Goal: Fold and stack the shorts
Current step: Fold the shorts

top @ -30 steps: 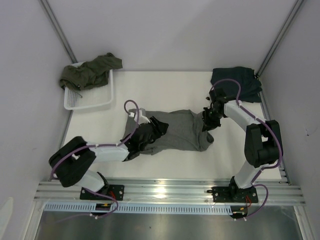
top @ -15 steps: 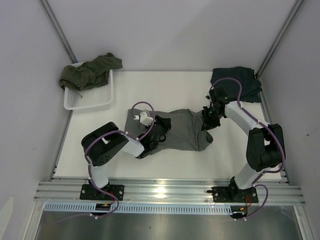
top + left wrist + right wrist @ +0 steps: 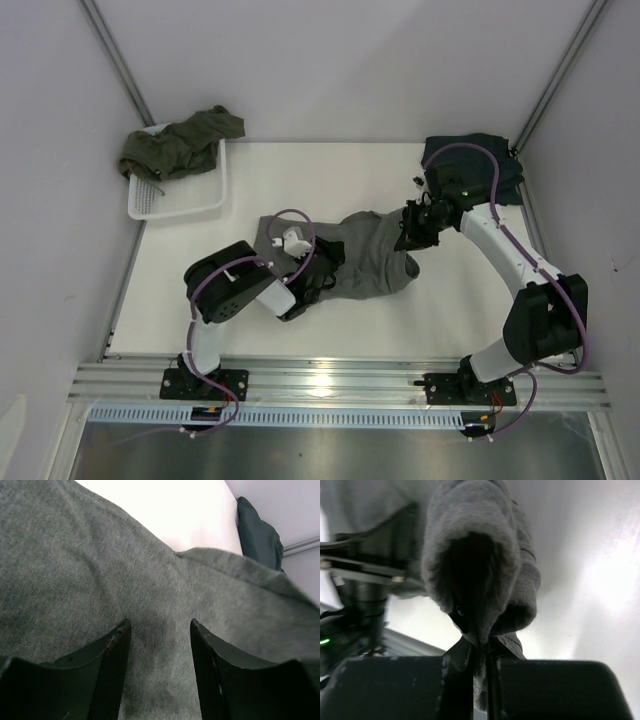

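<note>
Soft, limp grey shorts (image 3: 372,262) sag from the right gripper's (image 3: 411,229) clenched pinch; the left gripper (image 3: 157,628) gapes over mid-cloth. Best grabbed at the hems.

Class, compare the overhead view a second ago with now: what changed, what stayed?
The right gripper, shut on the right edge of the grey shorts, lifted it higher. The left arm folded inward while the left gripper stayed open on the shorts. The olive shorts, white basket and navy shorts did not move.

Heathered grey shorts (image 3: 370,255), plain olive shorts (image 3: 180,143), seemingly navy shorts (image 3: 510,165), white mesh basket (image 3: 178,211).
</note>
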{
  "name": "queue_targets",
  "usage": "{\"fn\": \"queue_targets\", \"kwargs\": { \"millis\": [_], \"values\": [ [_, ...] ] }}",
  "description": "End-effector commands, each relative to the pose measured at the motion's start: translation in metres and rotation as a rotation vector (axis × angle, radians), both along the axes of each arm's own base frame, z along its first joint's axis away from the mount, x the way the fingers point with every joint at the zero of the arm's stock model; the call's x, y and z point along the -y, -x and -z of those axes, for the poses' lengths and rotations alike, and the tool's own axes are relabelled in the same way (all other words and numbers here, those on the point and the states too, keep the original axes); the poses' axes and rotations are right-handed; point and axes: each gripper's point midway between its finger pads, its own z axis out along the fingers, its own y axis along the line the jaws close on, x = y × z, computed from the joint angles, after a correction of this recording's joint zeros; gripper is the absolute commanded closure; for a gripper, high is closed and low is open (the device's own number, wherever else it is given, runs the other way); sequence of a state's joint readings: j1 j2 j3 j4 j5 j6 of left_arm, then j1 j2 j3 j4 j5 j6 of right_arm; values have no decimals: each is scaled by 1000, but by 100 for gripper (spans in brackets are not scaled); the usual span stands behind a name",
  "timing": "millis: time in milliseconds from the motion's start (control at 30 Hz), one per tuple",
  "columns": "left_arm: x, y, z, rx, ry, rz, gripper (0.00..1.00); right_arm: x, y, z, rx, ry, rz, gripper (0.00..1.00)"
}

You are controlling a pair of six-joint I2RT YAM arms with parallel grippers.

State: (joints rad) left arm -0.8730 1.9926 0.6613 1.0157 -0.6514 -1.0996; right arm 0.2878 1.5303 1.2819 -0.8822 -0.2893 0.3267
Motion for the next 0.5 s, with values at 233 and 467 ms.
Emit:
{"fn": "queue_targets", "kwargs": {
  "millis": [233,467],
  "values": [
    [19,-6,-31,85,38,-11,45,-63,-1,-79,-23,-402,2,100],
    [23,-7,-59,114,4,7,40,-55,-5,-87,-42,-430,27,100]
  ]
}}
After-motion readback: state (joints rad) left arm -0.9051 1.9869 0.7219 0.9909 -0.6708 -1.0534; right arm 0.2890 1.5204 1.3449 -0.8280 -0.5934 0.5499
